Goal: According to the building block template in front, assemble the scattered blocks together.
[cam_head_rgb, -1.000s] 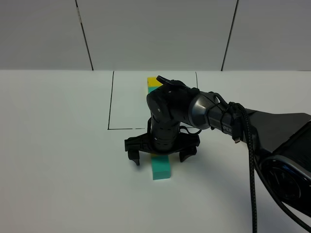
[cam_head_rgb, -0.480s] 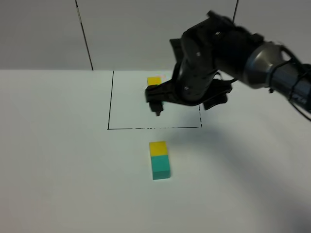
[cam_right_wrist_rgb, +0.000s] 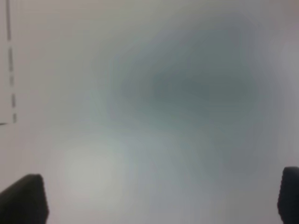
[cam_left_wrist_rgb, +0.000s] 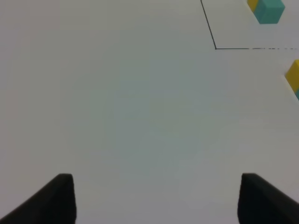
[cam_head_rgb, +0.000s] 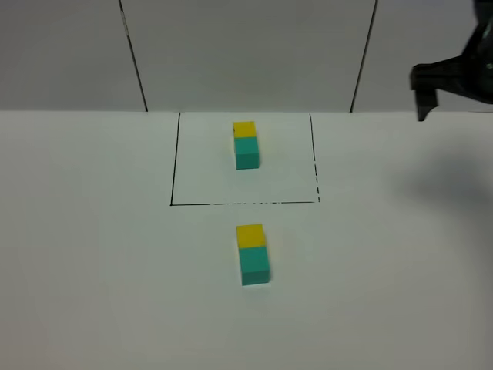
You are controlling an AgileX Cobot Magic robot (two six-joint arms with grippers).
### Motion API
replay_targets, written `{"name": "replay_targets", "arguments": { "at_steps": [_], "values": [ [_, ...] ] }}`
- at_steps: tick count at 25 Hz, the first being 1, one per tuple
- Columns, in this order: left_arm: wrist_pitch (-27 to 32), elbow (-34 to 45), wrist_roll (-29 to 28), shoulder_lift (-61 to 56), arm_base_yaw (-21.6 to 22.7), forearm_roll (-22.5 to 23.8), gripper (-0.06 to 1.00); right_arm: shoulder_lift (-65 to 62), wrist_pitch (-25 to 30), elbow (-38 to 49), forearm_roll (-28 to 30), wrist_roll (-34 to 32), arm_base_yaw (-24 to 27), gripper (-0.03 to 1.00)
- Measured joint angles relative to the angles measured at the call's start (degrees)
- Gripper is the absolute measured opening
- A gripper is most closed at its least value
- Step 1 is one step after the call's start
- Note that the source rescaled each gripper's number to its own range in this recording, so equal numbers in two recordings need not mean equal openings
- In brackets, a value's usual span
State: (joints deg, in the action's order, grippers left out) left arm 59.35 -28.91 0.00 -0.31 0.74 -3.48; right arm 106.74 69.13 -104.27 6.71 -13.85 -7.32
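The building block template (cam_head_rgb: 246,144) is a yellow cube joined to a teal cube inside a thin black rectangle (cam_head_rgb: 174,162). In front of that outline the scattered blocks lie touching in one line, the yellow block (cam_head_rgb: 250,235) behind the teal block (cam_head_rgb: 254,265). My right gripper (cam_head_rgb: 454,77) hangs high at the top right edge, far from the blocks; its wrist view shows it (cam_right_wrist_rgb: 156,200) open over bare table. My left gripper (cam_left_wrist_rgb: 159,200) is open with nothing between its fingers. That view has the template (cam_left_wrist_rgb: 267,9) and the yellow block (cam_left_wrist_rgb: 293,74) at its edge.
The white table (cam_head_rgb: 92,254) meets a pale panelled wall (cam_head_rgb: 246,54) at the back. A dashed stretch of the outline (cam_right_wrist_rgb: 10,70) shows in the right wrist view. My left arm is outside the high view.
My right gripper has lifted off the block pair and swung up and to the right, out to the view's top right corner. The yellow and teal blocks stay joined on the table.
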Motion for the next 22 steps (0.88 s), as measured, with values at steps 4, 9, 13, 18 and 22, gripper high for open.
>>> {"name": "replay_targets", "arguments": {
  "at_steps": [4, 9, 13, 18, 22],
  "values": [
    [0.0, 0.0, 0.0, 0.0, 0.0, 0.0, 0.59, -5.21, 0.19, 4.51, -0.18, 1.69, 5.95, 0.98],
    [0.0, 0.0, 0.0, 0.0, 0.0, 0.0, 0.59, -11.97, 0.1, 14.1, -0.18, 2.96, 11.16, 0.91],
    [0.0, 0.0, 0.0, 0.0, 0.0, 0.0, 0.59, -19.17, -2.47, 25.07, -0.12, 3.89, 12.87, 0.86],
    [0.0, 0.0, 0.0, 0.0, 0.0, 0.0, 0.59, -32.42, -6.84, 40.0, -2.61, 4.01, 12.93, 0.83],
    [0.0, 0.0, 0.0, 0.0, 0.0, 0.0, 0.59, -45.29, -8.98, 50.97, -3.85, 4.01, 12.93, 0.81]
  ]
}}
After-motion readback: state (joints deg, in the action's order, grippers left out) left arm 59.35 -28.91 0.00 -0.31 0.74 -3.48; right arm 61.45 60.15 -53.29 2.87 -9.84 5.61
